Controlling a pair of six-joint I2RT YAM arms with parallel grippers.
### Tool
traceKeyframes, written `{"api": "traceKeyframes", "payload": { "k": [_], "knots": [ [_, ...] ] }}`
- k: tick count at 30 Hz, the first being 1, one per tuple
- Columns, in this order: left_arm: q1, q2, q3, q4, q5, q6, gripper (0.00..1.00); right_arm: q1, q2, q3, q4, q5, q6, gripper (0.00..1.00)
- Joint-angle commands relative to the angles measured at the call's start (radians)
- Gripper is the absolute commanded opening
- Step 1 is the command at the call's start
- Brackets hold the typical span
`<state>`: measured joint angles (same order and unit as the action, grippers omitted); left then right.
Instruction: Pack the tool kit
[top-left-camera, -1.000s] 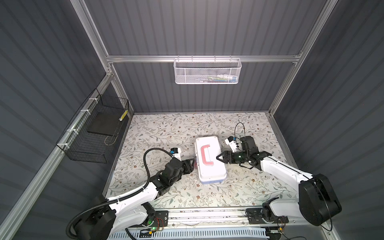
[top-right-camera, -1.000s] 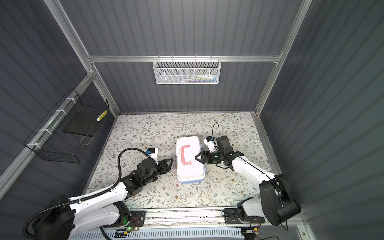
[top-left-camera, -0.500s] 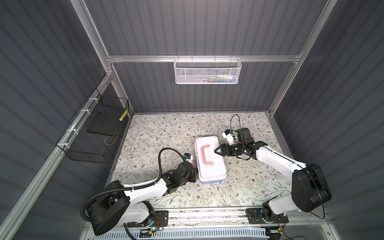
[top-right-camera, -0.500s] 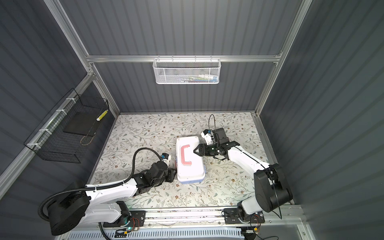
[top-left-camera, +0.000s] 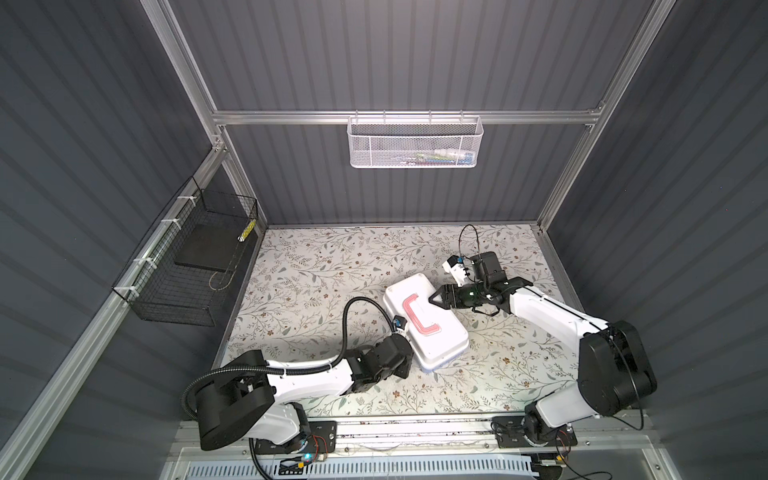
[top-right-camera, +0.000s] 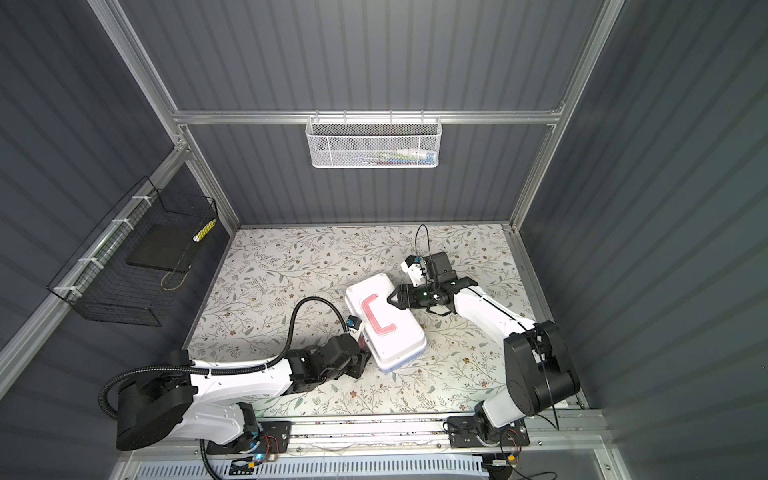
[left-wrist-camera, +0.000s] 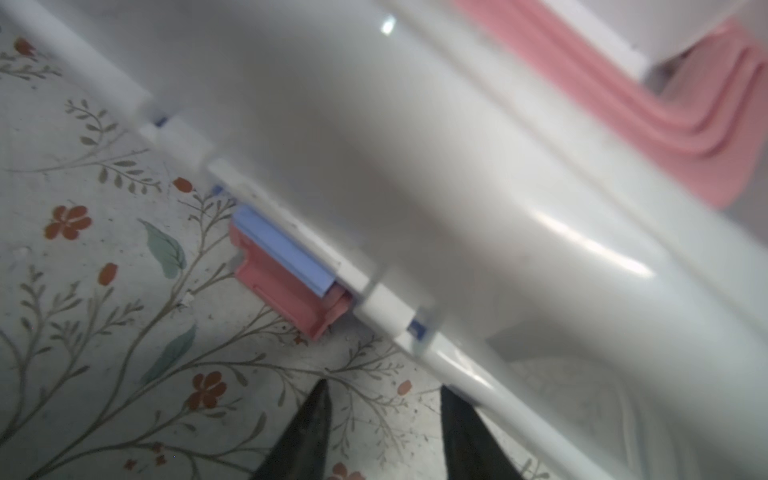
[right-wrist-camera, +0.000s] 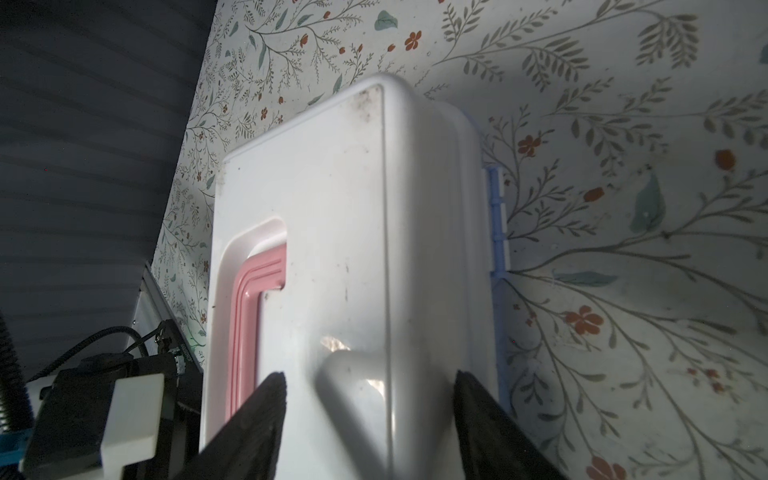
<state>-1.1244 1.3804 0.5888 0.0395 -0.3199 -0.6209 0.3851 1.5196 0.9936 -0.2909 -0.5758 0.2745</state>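
The tool kit (top-left-camera: 432, 332) (top-right-camera: 395, 334) lies closed and slanted in the middle of the floral table, white lid up, with the pink handle (top-left-camera: 417, 313) flat in its recess. My right gripper (top-left-camera: 437, 297) (right-wrist-camera: 369, 375) hovers open over the lid's far right end, one finger by the handle and one near the blue hinge (right-wrist-camera: 496, 220). Low at the box's near left side, my left gripper (top-right-camera: 360, 362) (left-wrist-camera: 384, 386) is open with only bare table between its fingers, one finger against the box's rim. The pink latch (left-wrist-camera: 286, 286) hangs close ahead of it. No loose tools show.
A white mesh basket (top-left-camera: 415, 143) holding small items hangs on the back wall. A black wire basket (top-left-camera: 187, 266) is fixed to the left wall. The table (top-left-camera: 316, 266) is bounded by grey panelled walls and an aluminium rail at the front.
The box has turned from straight to slanted, its far end swung left. The left gripper narrowed, then widened again beside the box. The right gripper has moved over the lid's far end.
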Motion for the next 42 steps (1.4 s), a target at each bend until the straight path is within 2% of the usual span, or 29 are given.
{"api": "traceKeyframes", "payload": {
  "k": [1,5,8,12,18,25,32,36,42],
  "knots": [
    [0.0,-0.034,-0.005,-0.012,-0.125,0.013,0.58,0.012,0.002,0.024,-0.039,-0.053,-0.022,0.66],
    [0.001,-0.022,-0.036,0.016,-0.168,0.037,0.69,0.012,-0.007,0.01,-0.031,-0.056,-0.015,0.66],
    [0.0,0.03,-0.024,0.053,-0.173,0.072,0.85,0.012,-0.009,0.001,-0.03,-0.057,-0.013,0.66],
    [-0.003,0.108,0.013,0.09,-0.17,0.109,0.91,0.012,-0.016,-0.01,-0.029,-0.064,-0.009,0.66],
    [-0.002,0.144,-0.016,0.18,-0.305,0.121,0.93,0.012,-0.036,-0.035,-0.017,-0.067,0.004,0.66],
    [-0.002,0.081,-0.037,0.121,-0.477,0.101,0.92,0.012,-0.05,-0.062,-0.001,-0.07,0.02,0.66],
    [-0.003,-0.029,-0.081,0.034,-0.475,0.034,0.81,0.012,-0.053,-0.087,0.027,-0.082,0.038,0.66],
    [-0.003,-0.056,-0.1,0.033,-0.479,0.003,0.78,0.011,-0.056,-0.096,0.04,-0.087,0.045,0.66],
    [-0.003,-0.04,-0.096,0.044,-0.453,0.034,0.72,0.012,-0.058,-0.12,0.062,-0.093,0.06,0.66]
  ]
}}
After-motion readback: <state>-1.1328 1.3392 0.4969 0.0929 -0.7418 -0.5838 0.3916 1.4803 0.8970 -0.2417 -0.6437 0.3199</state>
